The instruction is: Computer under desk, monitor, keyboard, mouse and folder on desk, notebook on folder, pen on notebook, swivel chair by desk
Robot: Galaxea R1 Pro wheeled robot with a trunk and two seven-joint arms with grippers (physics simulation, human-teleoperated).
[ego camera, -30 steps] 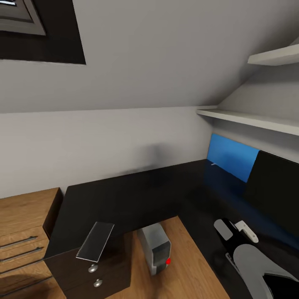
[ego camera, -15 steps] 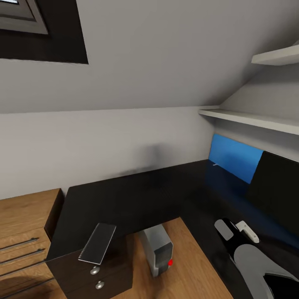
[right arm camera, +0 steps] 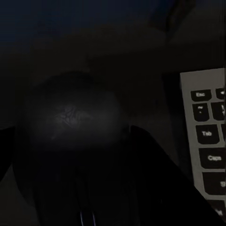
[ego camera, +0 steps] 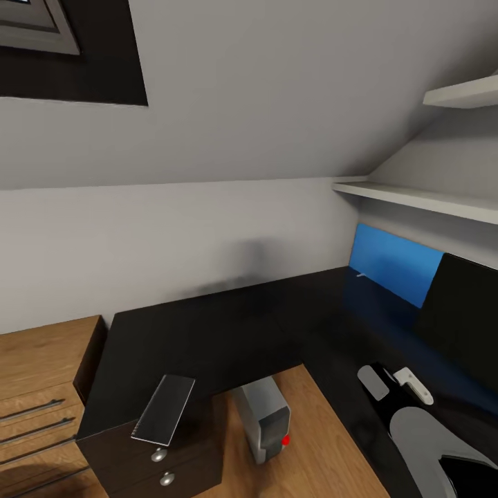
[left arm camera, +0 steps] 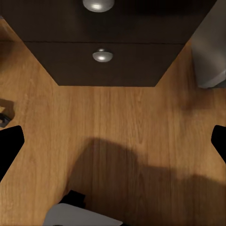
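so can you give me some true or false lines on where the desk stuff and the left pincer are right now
1. The computer stands on the wooden floor beside the drawers. True.
2. The folder lies on a chair seat. False: the folder is at the back of the desk, beside the monitor.
3. The notebook lies on the desk corner above the drawers. True.
4. The left pincer is shut on a drawer knob. False: the left pincer is open over bare floor, apart from the knob.
5. The keyboard lies beside the mouse. True.
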